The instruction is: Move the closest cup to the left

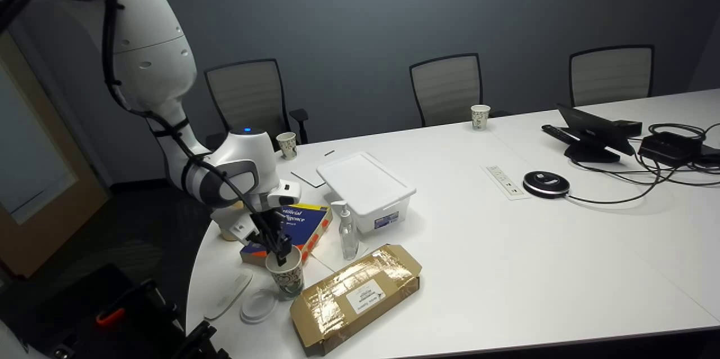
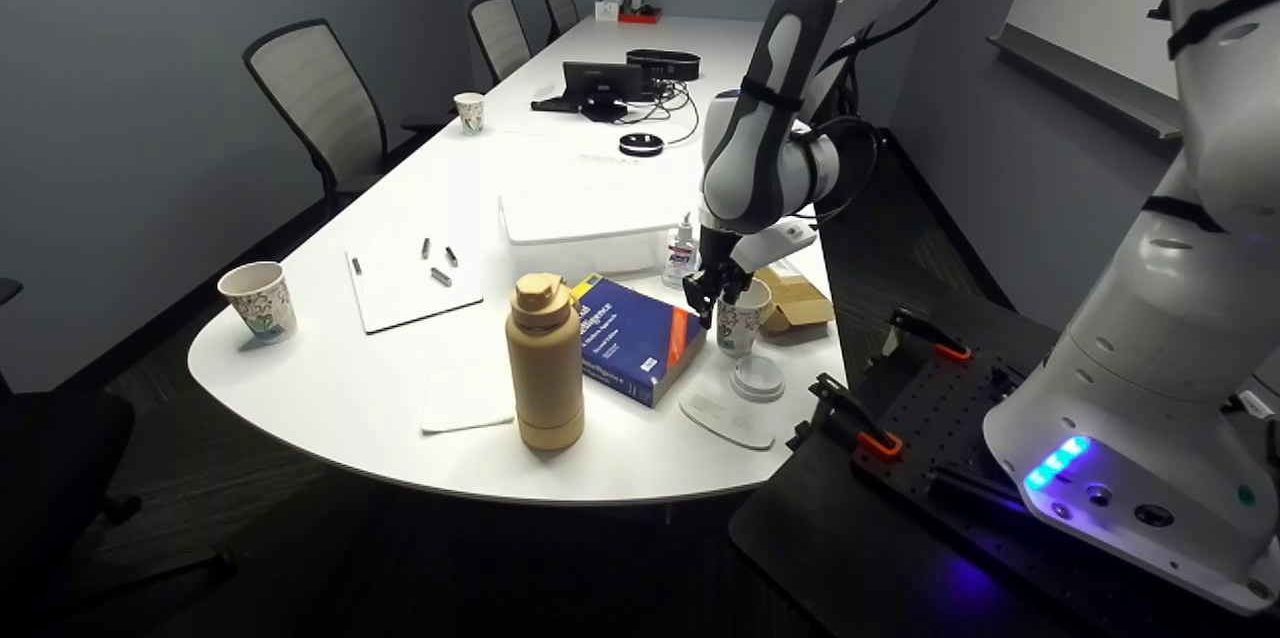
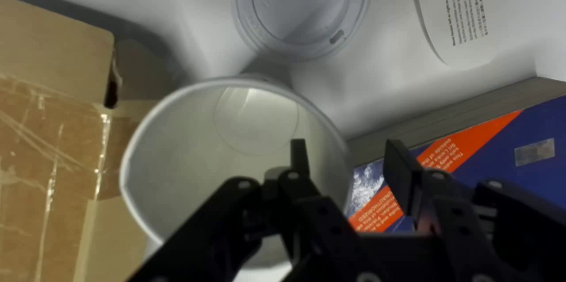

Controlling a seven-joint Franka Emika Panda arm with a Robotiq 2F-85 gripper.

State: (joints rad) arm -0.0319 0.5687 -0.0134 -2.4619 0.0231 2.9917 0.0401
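Observation:
The closest cup is a patterned paper cup (image 1: pixel 288 279), upright on the white table. It also shows in an exterior view (image 2: pixel 738 326) and, seen from above, in the wrist view (image 3: pixel 247 118). My gripper (image 3: pixel 347 162) is open at the cup's rim. One finger is over the cup's mouth and seems to reach inside it; the other is outside, on the book's side. A gap shows between the fingers and the cup wall, so I hold nothing. The gripper also shows in both exterior views (image 1: pixel 283 251) (image 2: pixel 717 298). Two more such cups (image 2: pixel 258 301) (image 2: pixel 469 112) stand farther off.
A cardboard box (image 1: pixel 357 298) lies close beside the cup, and a thick blue book (image 2: pixel 640 333) on its opposite side. A plastic lid (image 3: pixel 300 8) and a white flat piece (image 1: pixel 228 294) lie nearby. A sanitizer bottle (image 1: pixel 348 238), lidded bin (image 1: pixel 365 182) and tan bottle (image 2: pixel 545 373) stand around.

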